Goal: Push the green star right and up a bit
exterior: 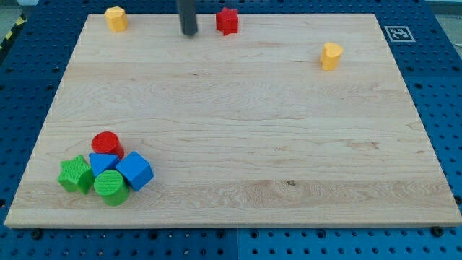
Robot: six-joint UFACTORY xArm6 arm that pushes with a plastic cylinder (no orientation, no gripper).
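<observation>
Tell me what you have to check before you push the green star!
1. Green star in view, at the board's bottom left: ok.
2. My tip next to the star: not ok, it sits near the view's top, beside the red block.
3. Star free to slide right and up: not ok, the blue block and green cylinder crowd its right side, and the red cylinder sits just above them.
4. Tip on the star's lower left side for pushing: not ok.
5. Room to get between star and board edge: cannot tell.
</observation>
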